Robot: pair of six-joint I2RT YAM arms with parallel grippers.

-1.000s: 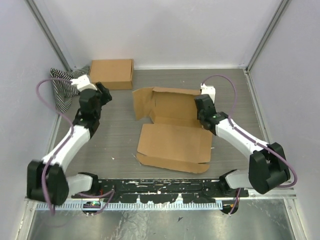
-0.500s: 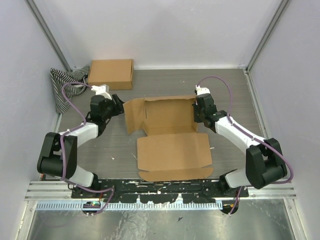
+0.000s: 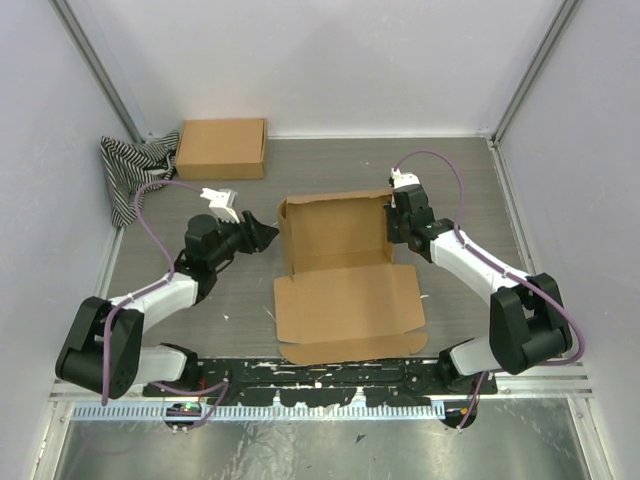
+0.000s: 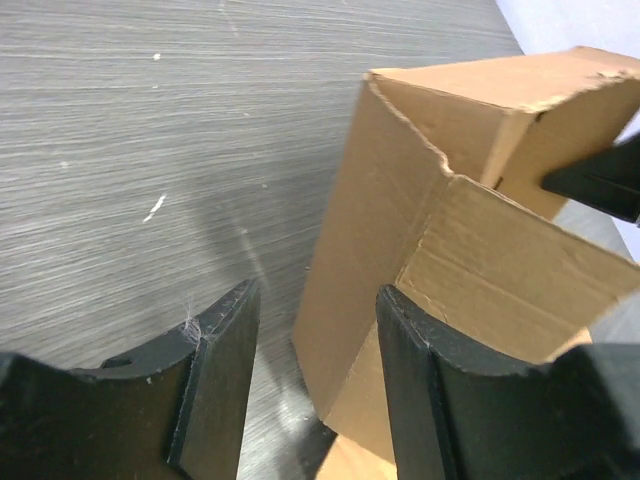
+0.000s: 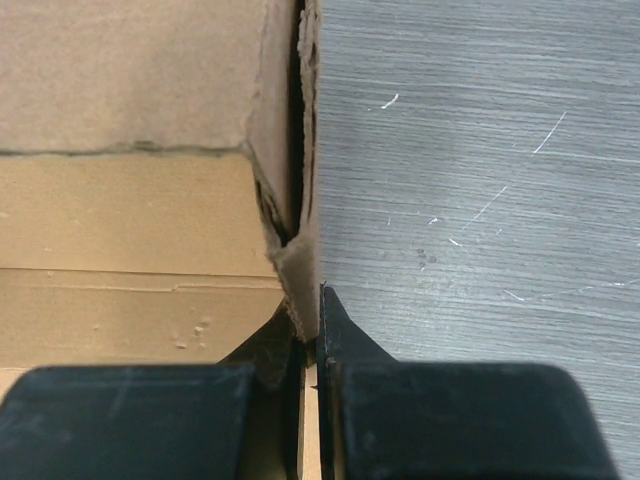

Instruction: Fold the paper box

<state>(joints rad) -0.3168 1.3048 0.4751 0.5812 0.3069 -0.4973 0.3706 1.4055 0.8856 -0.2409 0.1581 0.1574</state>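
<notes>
Box (image 3: 345, 300) wall pinched upright by right gripper (image 5: 318, 305); left gripper (image 3: 262, 236), parted, beside opposite wall, apparently to brace it.

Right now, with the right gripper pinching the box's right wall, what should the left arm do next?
Probably ease the left gripper forward around the paper box's raised left wall, then close. Its jaws stand open just short of that wall, while the right gripper is shut on the right wall.
</notes>
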